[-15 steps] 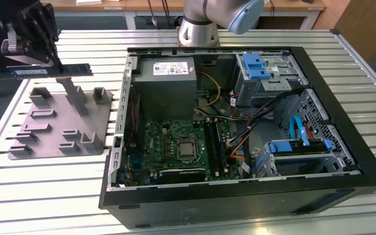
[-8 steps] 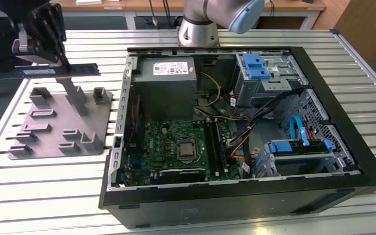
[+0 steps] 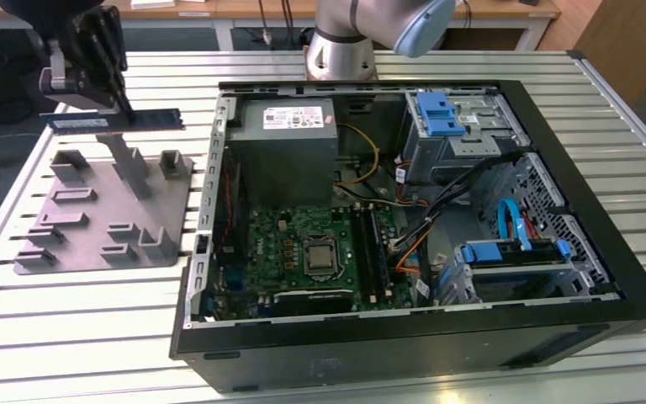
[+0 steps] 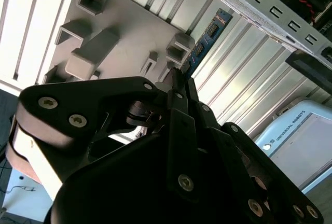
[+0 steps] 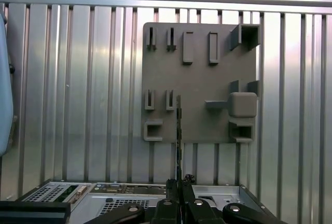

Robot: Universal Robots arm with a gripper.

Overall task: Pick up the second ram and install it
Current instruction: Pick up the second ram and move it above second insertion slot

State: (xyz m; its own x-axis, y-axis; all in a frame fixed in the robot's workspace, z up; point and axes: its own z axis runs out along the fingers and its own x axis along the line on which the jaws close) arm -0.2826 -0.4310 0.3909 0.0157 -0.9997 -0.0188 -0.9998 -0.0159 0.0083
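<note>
In the exterior view my gripper (image 3: 118,111) hangs at the far left, above the grey holder (image 3: 98,219), shut on the second ram (image 3: 157,118). The stick is held level, clear of the holder's posts. In the second wrist view the blue ram (image 4: 208,35) sticks out past the closed gripper (image 4: 179,81). The first wrist view has the ram edge-on (image 5: 178,130), rising from the gripper (image 5: 179,183) over the holder (image 5: 199,73). The black motherboard slots (image 3: 373,244) lie inside the open computer case (image 3: 592,177), to the exterior view's right of the gripper.
The case holds a grey power-supply box (image 3: 283,147), blue drive brackets (image 3: 441,114) and loose cables (image 3: 458,202). The arm's base (image 3: 340,50) stands behind the case. All of it rests on a slatted metal table (image 3: 76,328).
</note>
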